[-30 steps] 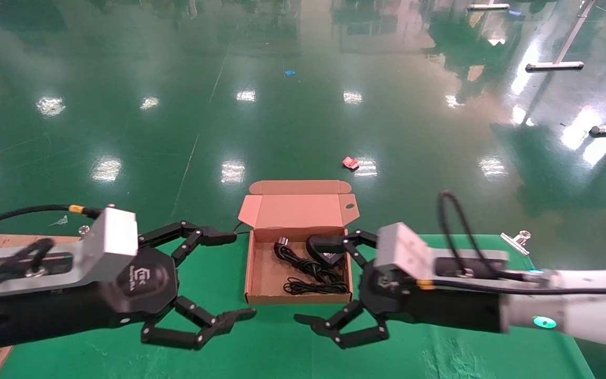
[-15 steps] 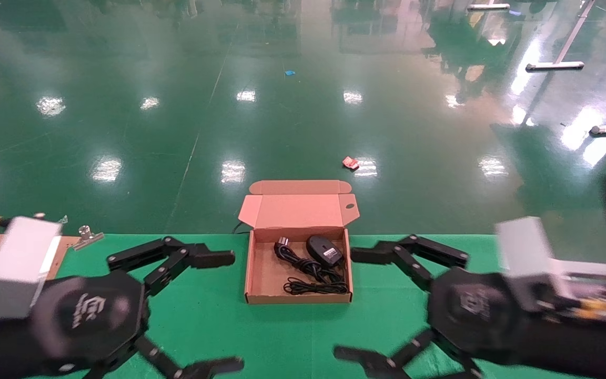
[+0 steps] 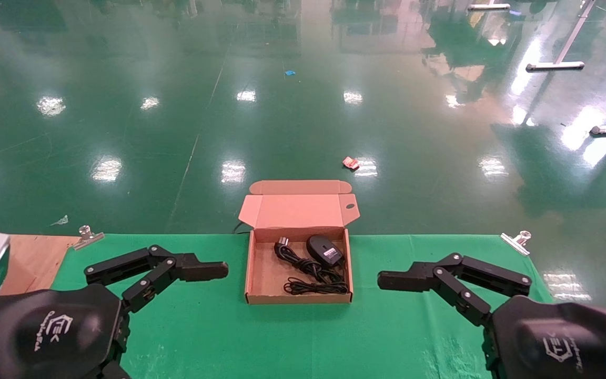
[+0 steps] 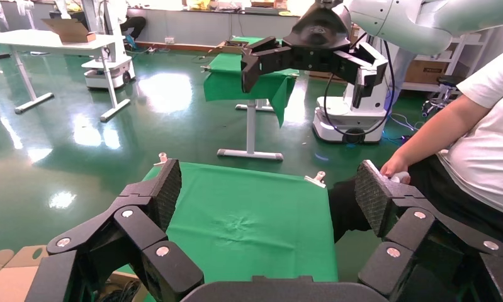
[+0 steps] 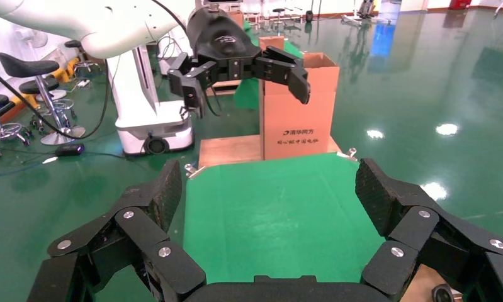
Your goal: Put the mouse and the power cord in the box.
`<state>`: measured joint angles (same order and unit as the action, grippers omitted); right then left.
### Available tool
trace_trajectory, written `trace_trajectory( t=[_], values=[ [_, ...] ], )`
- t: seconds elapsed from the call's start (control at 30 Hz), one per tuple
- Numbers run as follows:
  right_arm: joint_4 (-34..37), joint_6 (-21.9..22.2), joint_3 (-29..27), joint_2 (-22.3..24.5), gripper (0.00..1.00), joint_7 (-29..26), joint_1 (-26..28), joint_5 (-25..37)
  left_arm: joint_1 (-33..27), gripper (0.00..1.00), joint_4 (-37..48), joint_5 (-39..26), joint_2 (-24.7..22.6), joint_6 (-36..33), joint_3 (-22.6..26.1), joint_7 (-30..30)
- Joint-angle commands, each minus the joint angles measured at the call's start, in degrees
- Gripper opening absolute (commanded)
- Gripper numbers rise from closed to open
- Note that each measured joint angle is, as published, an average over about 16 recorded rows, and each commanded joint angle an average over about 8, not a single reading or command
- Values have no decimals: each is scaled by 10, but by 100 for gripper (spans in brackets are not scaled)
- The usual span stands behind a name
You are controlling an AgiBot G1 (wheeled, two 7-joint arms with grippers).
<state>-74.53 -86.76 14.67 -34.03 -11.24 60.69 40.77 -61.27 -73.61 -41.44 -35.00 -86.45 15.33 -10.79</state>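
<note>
With the mouse [image 3: 324,249] and power cord [image 3: 311,272] lying in the box [image 3: 261,273] (light, floppy cable), hovering either side: left hand [image 4: 264,198] and right hand [image 5: 271,198], both spread wide.

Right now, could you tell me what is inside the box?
The box holds the mouse at its far right and the coiled power cord beside it, plug toward the lid. The floor under the cord is hidden.

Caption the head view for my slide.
Mouse and power cord in the open box; both tools open beside it.
</note>
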Motion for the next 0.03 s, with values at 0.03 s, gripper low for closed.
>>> trace_trajectory(
  t=[0.03],
  values=[
    [-2,-2,-3,2,100,-1,-2,-2,0,100,0,1,0,0,0,0]
  ],
)
